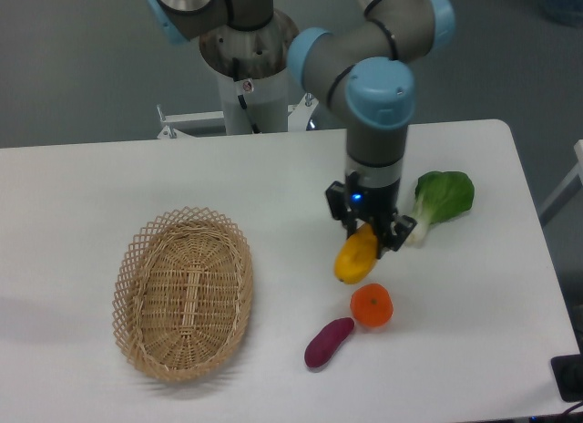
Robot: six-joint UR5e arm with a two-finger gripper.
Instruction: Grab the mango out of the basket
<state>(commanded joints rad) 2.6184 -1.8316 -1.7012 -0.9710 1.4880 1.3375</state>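
The gripper (369, 236) hangs over the white table (273, 186) with its fingers closed on the mango (355, 255), and the fruit dangles tilted, tapered end down toward 7 o'clock. The top of the mango is tucked between the dark fingers, so exactly where the pads meet the skin is hidden. Whether the fruit clears the tabletop or brushes it is hard to judge from this single high view.

The basket (182, 294) sits well apart at 9 o'clock from the gripper, with nothing inside but its woven floor. Just below the mango, at 6 o'clock, lies the tangerine (372, 306), close to the mango's tip but not touching it. The purple sweet potato (328, 342) rests beside the tangerine at its 7 o'clock. The bok choy (439, 202) lies at 3 o'clock from the gripper, its pale stem end partly masked by one finger. A dark object (570, 377) at the lower right corner is cut off and cannot be identified.
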